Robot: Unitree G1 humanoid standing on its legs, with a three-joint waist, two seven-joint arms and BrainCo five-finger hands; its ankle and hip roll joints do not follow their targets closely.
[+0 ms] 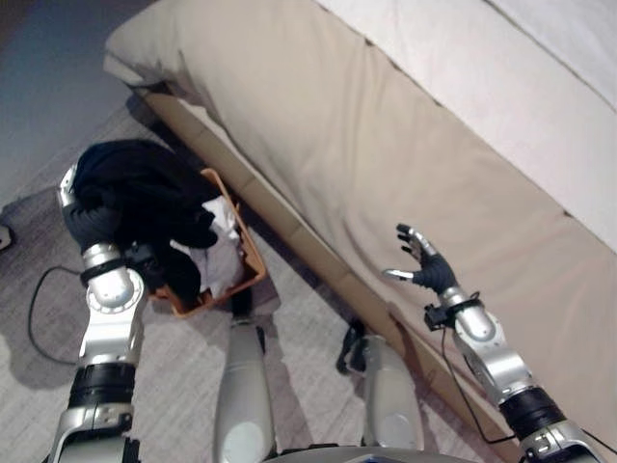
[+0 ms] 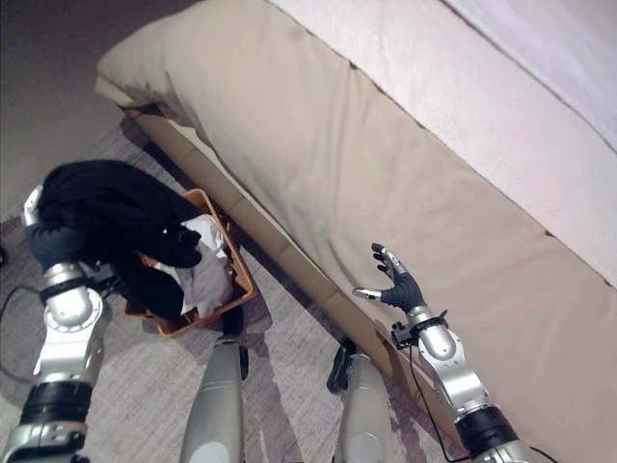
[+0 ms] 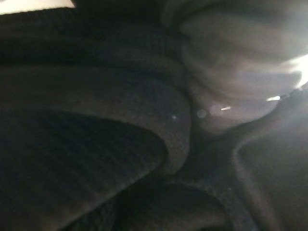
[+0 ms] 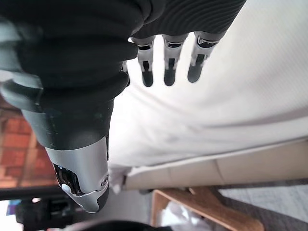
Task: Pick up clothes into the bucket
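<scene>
We read this as a home bedroom | low bed [image 1: 386,164] under beige sheet | grey carpet [image 1: 183,376] | orange laundry basket [image 2: 236,265] holding clothes beside it

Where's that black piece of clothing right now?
The black garment is held in the robot's left hand, hanging over the orange bucket on the floor beside the bed, at the eye views' left; white clothes already lie inside.

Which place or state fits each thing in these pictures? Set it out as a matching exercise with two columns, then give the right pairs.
1. black garment
2. white cloth
3. right hand
4. orange basket

A. over the beige bed cover, open
B. on the floor beside the bed
C. held in the left hand
D. inside the basket

Pairs: 1-C, 2-D, 3-A, 4-B
</scene>
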